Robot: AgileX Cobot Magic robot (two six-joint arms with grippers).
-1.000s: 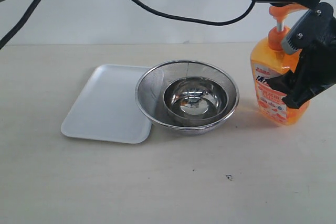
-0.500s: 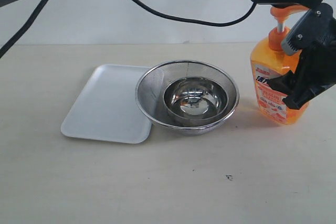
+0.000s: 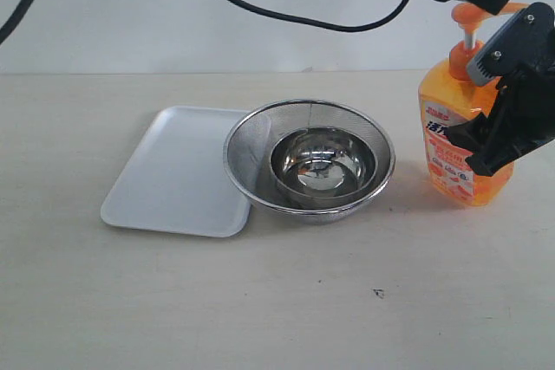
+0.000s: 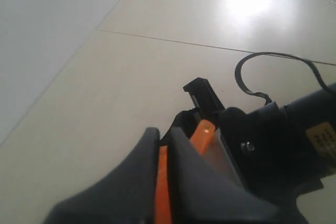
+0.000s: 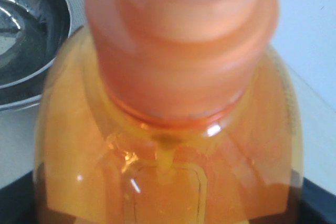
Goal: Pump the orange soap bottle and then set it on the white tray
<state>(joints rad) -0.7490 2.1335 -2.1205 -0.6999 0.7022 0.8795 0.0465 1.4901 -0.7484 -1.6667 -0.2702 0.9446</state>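
**Operator:** What is in front of me?

**Spotter:** You have a pale beige table (image 3: 260, 301) against a plain white wall (image 3: 173, 32). The orange soap bottle (image 3: 455, 140) stands at the far right of the exterior view, well apart from the white tray (image 3: 165, 175) on the left. Between the 2 sits a mesh strainer (image 3: 251, 140) with a small steel bowl (image 3: 323, 162) inside it. The strainer's rim overlaps the tray's right edge.

**Operator:** And the claws?

**Spotter:** Your right gripper (image 3: 496, 127) is clenched around the bottle's body. Your left gripper (image 4: 163, 140) hangs over the pump head (image 3: 473, 13). Its fingers look close together with a sliver of orange between them, but I cannot tell if they grip anything.

**Operator:** How does the bottle point?

**Spotter:** It stands upright, with its long axis vertical, the pump head on top and the label facing the exterior camera. The spout seems to run rightward, partly hidden by your arm.

**Operator:** What could go wrong?

**Spotter:** I see 3 risks:
- If you press off-centre, the tall bottle may tilt inside the smooth-sided grip.
- Nothing sits under the spout, so soap would likely land on the table.
- If you carry the bottle low, its base may clip the strainer, which crowds the tray's near side.
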